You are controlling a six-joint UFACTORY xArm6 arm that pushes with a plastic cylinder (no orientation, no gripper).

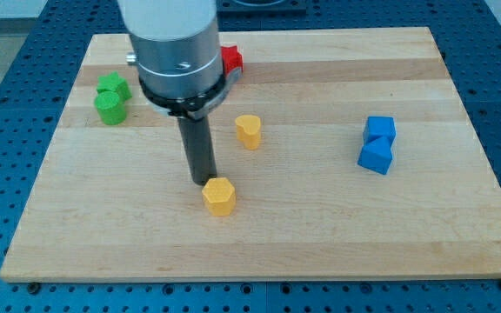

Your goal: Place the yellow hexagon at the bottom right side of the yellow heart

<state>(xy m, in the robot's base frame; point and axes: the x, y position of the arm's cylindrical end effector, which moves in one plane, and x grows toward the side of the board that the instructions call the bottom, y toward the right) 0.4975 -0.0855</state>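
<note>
The yellow hexagon [219, 196] lies on the wooden board [320, 235], a little below the board's middle. The yellow heart [249, 130] lies above it and slightly to the view's right. My tip [202, 180] stands just at the hexagon's upper left edge, touching or nearly touching it. The heart is apart from the tip, up and to the view's right.
Two green blocks [110, 97] sit close together at the view's upper left. A red block [230, 60] shows partly behind the arm's body near the view's top. Two blue blocks [377, 144] sit touching at the view's right.
</note>
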